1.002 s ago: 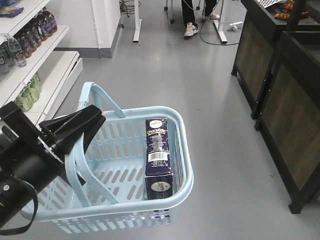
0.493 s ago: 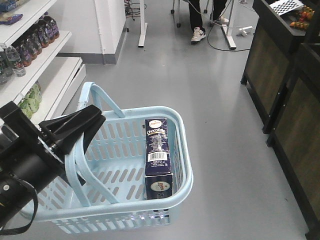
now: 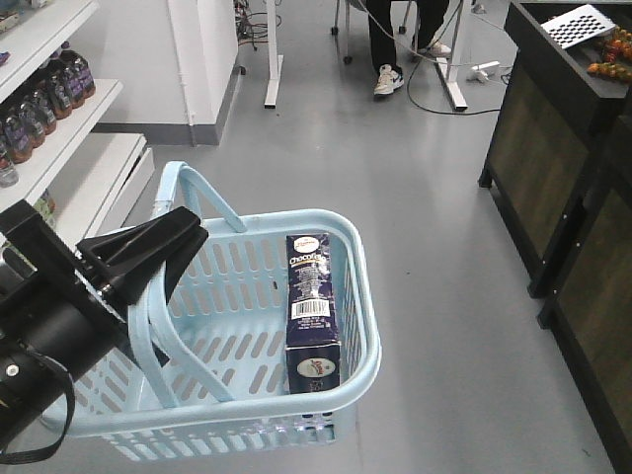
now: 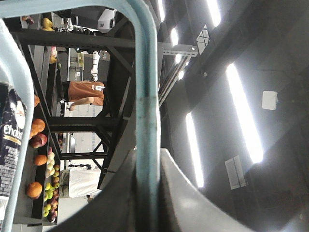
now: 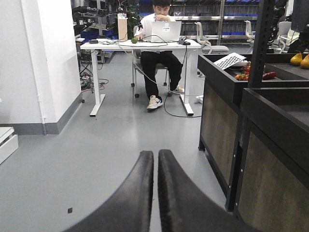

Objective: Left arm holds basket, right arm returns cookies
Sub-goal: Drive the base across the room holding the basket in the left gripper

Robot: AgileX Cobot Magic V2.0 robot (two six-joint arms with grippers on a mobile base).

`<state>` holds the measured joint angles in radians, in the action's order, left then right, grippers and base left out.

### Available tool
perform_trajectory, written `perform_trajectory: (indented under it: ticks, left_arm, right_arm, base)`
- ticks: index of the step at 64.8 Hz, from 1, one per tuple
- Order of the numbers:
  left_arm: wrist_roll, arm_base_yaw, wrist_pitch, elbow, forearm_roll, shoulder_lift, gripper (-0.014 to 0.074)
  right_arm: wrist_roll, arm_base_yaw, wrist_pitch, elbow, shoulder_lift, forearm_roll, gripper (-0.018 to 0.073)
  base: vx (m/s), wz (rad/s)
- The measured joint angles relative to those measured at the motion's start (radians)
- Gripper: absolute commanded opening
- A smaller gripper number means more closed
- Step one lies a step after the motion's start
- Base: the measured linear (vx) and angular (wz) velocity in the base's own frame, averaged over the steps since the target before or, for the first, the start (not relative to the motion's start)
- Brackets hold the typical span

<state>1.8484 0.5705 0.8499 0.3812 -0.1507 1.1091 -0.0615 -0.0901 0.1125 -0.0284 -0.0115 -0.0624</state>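
Note:
The light blue basket point(image 3: 369, 326) hangs over the grey floor from one hoop handle point(image 4: 147, 111). My left gripper point(image 3: 183, 237) is shut on that handle. In the left wrist view the left gripper point(image 4: 147, 193) pinches the pale bar between both fingers. The cookies point(image 3: 313, 306), a dark navy box, lie along the basket's right wall with the barcode facing up. Their edge also shows in the left wrist view point(image 4: 10, 145). In the right wrist view my right gripper point(image 5: 155, 153) points ahead above the floor, shut with nothing between its fingers.
White shelves with bottles point(image 3: 44, 99) stand at the left. Dark wooden cabinets point(image 3: 553, 188) stand at the right, with fruit on top. A white pillar point(image 3: 202, 59) is ahead. Beyond it, a person sits at a white desk point(image 5: 145, 46). Cables lie on the floor.
The surroundings have shifted in the front view: the shelves slid left and out, the cabinets moved right. The basket, cookies and left gripper keep the same place in the frame.

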Motion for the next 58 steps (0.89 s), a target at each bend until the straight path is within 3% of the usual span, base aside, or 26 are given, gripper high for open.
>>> perform_trajectory:
  ticks: [58]
  left_arm:
    - [0.000,0.000,0.000,0.000,0.000,0.000,-0.0003]
  right_arm:
    - [0.000,0.000,0.000,0.000,0.000,0.000,-0.0006]
  base:
    - [0.41,0.00]
